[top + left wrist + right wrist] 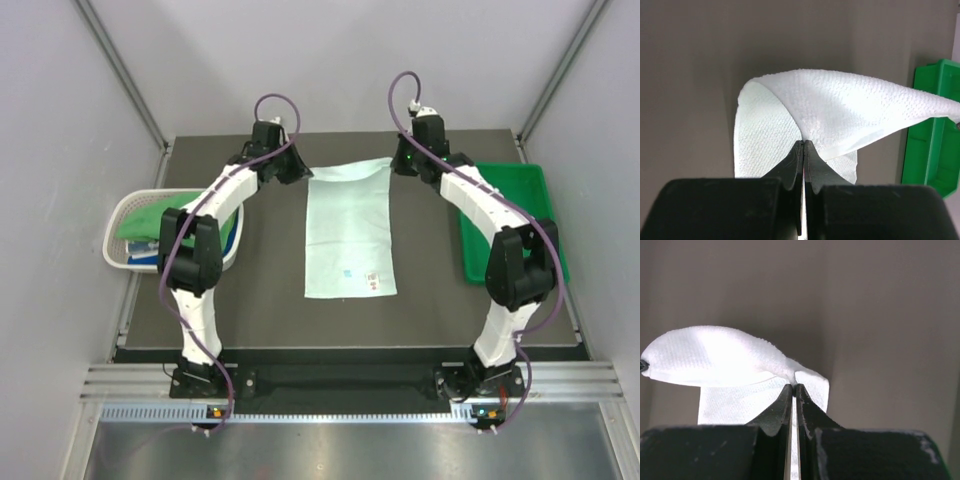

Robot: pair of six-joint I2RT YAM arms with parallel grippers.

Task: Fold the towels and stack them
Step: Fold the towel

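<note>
The pale mint towel (348,240) lies mid-table, long axis running far edge to near edge, with the left gripper (804,144) and right gripper (793,386) each clamped on one raised far corner, so the free length stretches toward the near edge from both.

Three soft cloth towels are being counted: one pale mint towel (350,230), one bright green towel (150,218), one royal blue towel (230,235); also one white mesh plastic basket (110,238) and one rigid green plastic tray (520,200).
</note>
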